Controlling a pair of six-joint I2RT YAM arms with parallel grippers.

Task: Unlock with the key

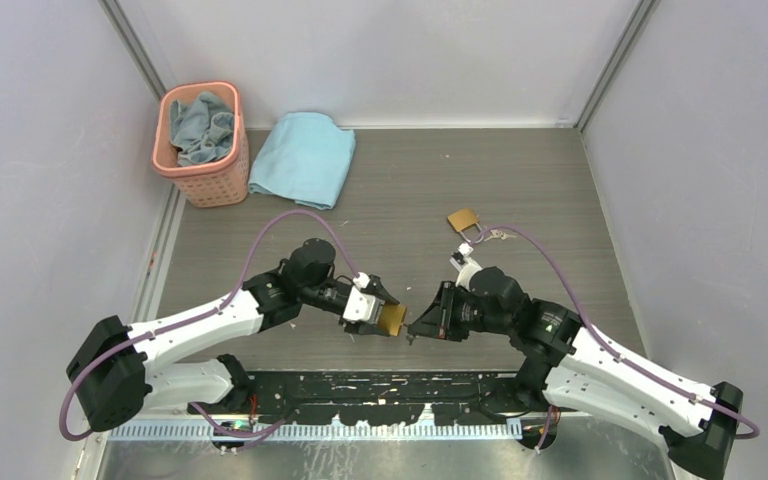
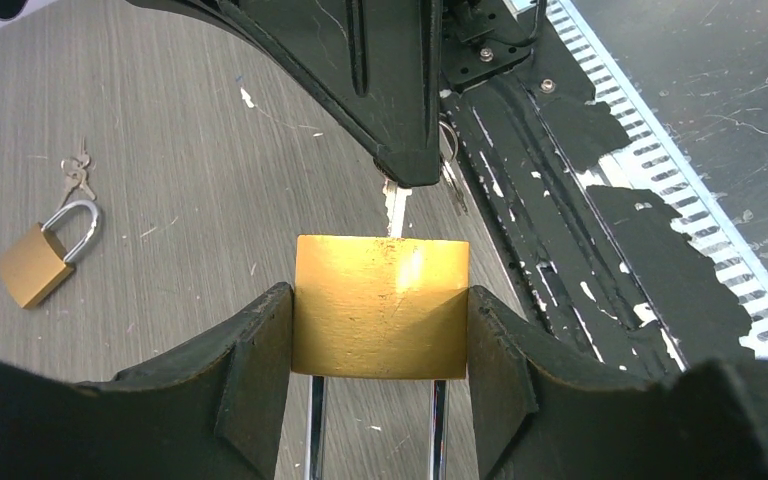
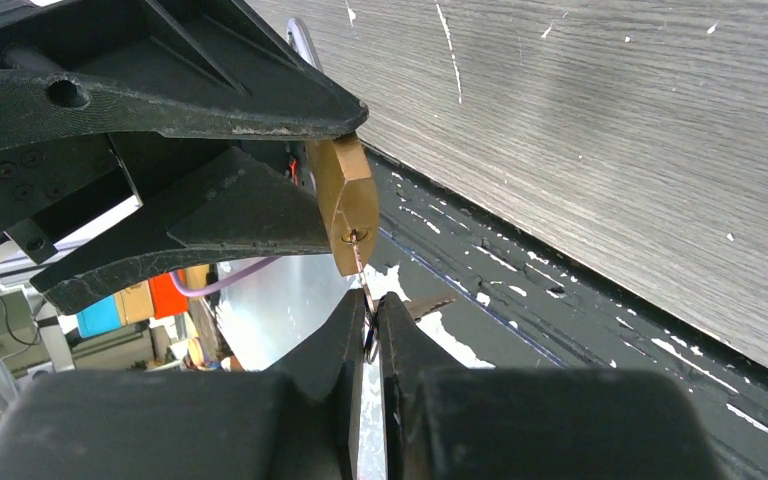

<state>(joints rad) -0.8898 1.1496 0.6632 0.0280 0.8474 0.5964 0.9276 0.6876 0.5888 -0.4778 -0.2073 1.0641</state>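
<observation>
Left arm: left fingers [image 2: 250, 365] pinch the padlock [image 2: 381, 307] by its two narrow sides, brass body clamped square between the pads. The shackle [image 2: 315, 430] runs back toward the wrist. Likely reason: this leaves the bottom face, with the keyway [image 3: 353, 237], bare and turned at the other arm.

Location of padlock: off the desk [image 1: 560, 200], held in the air by the near edge, between the two arms.

Right arm: right fingers [image 3: 345, 345] are pressed nearly together on the key [image 3: 362, 275], gripping its head so the thin blade sticks out ahead, in line with the lock.

Contact: blade tip meets the keyway. The left wrist view shows a stretch of blade bare between the right fingers and the brass, so I judge it not fully seated. Depth cannot be read.

Step in hand, as I judge it: insertion, with the turn to come. The side clamp should resist that twist. Risk: a slightly skewed blade may jam or slip in the pinch.

Also present:
- second padlock [image 1: 463, 221], lying flat farther out on the desk
- spare keys [image 2: 77, 178], just beside its shackle
- basket [image 1: 215, 185] holding cloth, far left corner
- blue towel [image 1: 303, 158], next to the basket

None are involved.
</observation>
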